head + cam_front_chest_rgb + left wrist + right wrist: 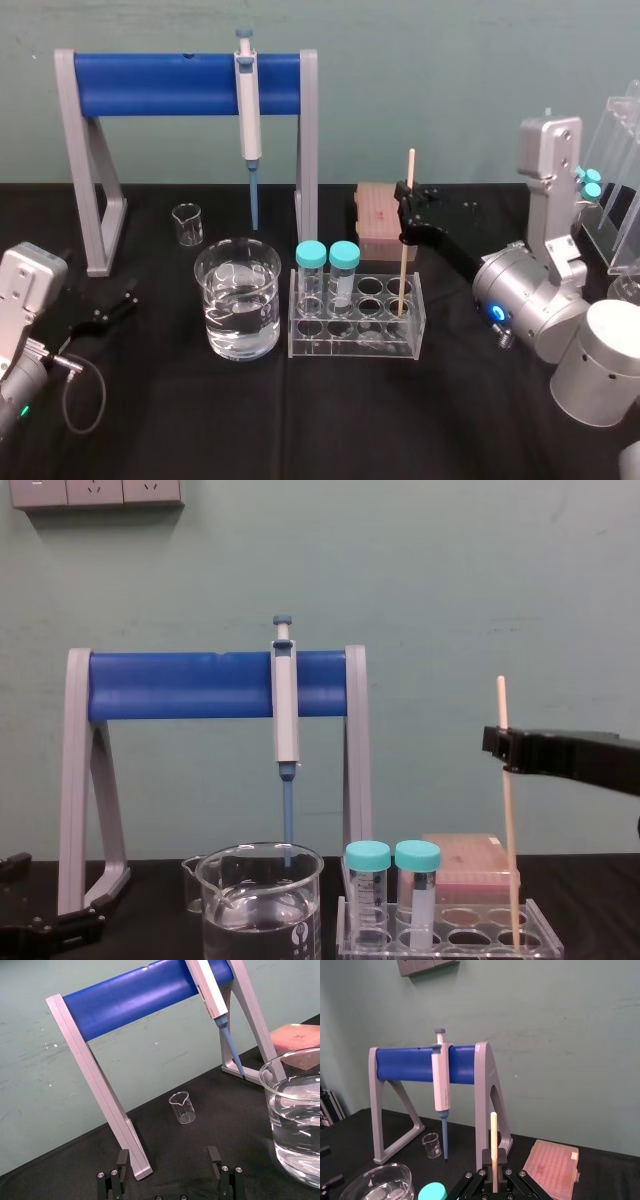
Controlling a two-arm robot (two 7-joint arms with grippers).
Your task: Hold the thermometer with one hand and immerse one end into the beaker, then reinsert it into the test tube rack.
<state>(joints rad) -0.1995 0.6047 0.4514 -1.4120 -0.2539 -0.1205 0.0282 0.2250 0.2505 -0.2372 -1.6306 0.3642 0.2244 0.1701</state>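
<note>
The thermometer [405, 265] [510, 830] [493, 1132] stands upright with its lower end in a back-right hole of the test tube rack [300, 345] [440, 946]. My right gripper [405, 207] [505, 748] [494, 1175] is shut on the rod at about two thirds of its height. The beaker [238, 300] [260, 900] [300, 1120], partly filled with water, sits just left of the rack. At the table's left edge my left gripper [115, 300] [167, 1157] rests open with nothing between its fingers.
A grey-and-blue pipette [247, 110] hangs on the blue-barred stand [160, 85] behind the beaker. A small clear beaker [187, 224] stands under the stand. Two teal-capped tubes [328, 275] fill the rack's left holes. A pink box [378, 210] lies behind the rack.
</note>
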